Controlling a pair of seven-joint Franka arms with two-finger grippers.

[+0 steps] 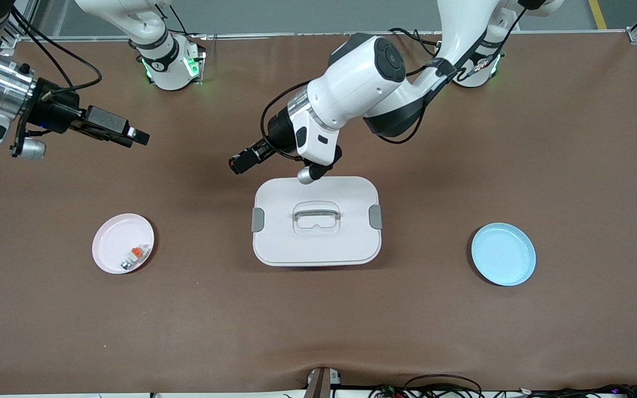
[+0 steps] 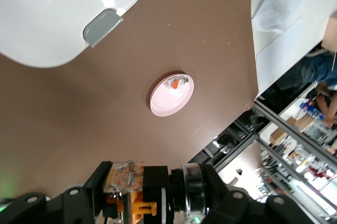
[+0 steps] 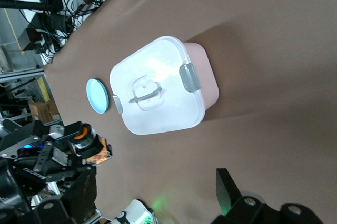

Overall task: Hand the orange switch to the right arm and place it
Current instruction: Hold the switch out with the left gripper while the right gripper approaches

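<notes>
My left gripper (image 1: 244, 160) hangs over the brown table just off the white box's corner. It is shut on the orange switch (image 2: 131, 199), whose amber-orange body and black cylinder lie crosswise between the jaws. In the right wrist view the switch (image 3: 81, 133) shows its round orange cap, still held by the left gripper. The right arm's gripper (image 1: 137, 138) hovers over the table at its own end, pointing toward the left gripper. It is open with nothing between its fingers (image 3: 227, 186). A clear gap separates the two grippers.
A white lidded box (image 1: 351, 243) with grey latches stands mid-table. A pink plate (image 1: 111, 235) holds a small white-grey piece with an orange tab (image 1: 136, 254) toward the right arm's end. A light blue plate (image 1: 504, 254) lies toward the left arm's end.
</notes>
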